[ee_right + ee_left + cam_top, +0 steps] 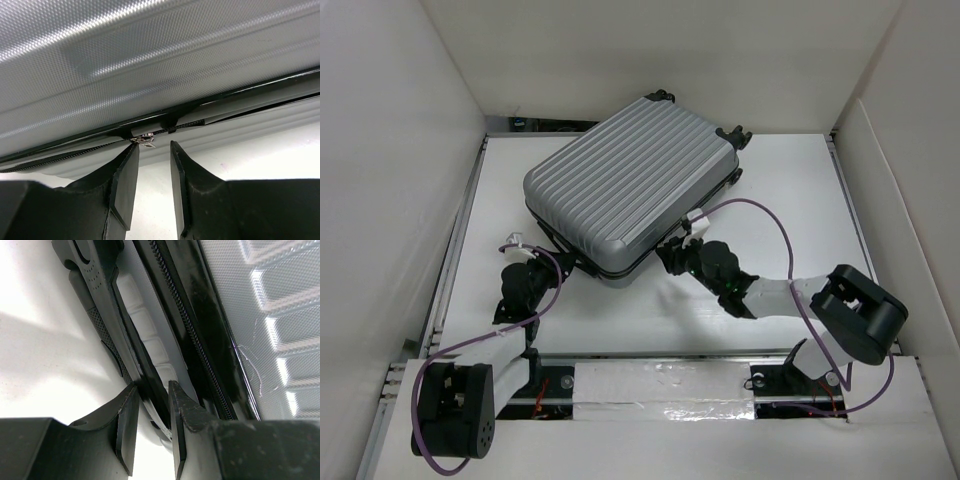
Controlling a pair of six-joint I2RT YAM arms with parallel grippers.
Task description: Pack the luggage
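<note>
Luggage [625,190] — left claw [153,387] clamped on its black handle, right claw [154,145] parted, empty, at its zipper seam

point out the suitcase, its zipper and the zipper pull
suitcase [620,195], top external view, on the middle of its ribbed silver shell
zipper [192,335], left wrist view, on the teeth along the black band
zipper pull [144,140], right wrist view, on the small metal tab at the seam

We held both arms stretched forward and low. The left gripper [149,402] pinched the luggage [620,185] handle, and the right gripper [150,155] kept its jaws slightly parted.
</note>
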